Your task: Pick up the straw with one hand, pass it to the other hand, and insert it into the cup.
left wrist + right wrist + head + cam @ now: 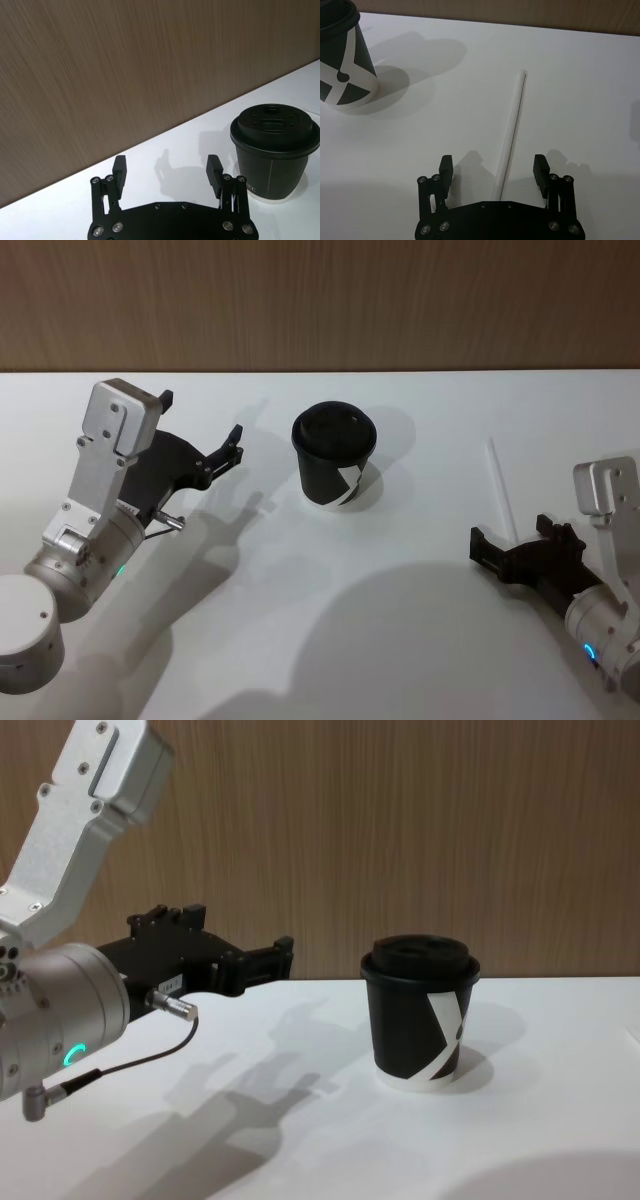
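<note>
Right gripper (493, 161) spread | straw (512, 125) near end between its jaws, long axis running far | left gripper (165, 167) spread, farther off

Two-arm pose. The left arm (30, 640) enters from the lower left; its silver left wrist (85, 550) carries a green ring light (70, 1055), a thin dark cable (120, 1067) and, above, a silver left bracket (112, 425). The left gripper (200, 415) is raised and points forward and to the right, jaws spread wide, its black fingers (119, 170) straight and parallel. The right arm (625, 660) enters from the lower right; the right wrist (600, 620) bears a blue ring light (588, 650), with a silver right bracket (605, 490) over it. The right gripper (512, 532) is held low and points forward and to the left, jaws likewise spread wide, fingers (445, 167) parallel, each on a black linkage (432, 200)
</note>
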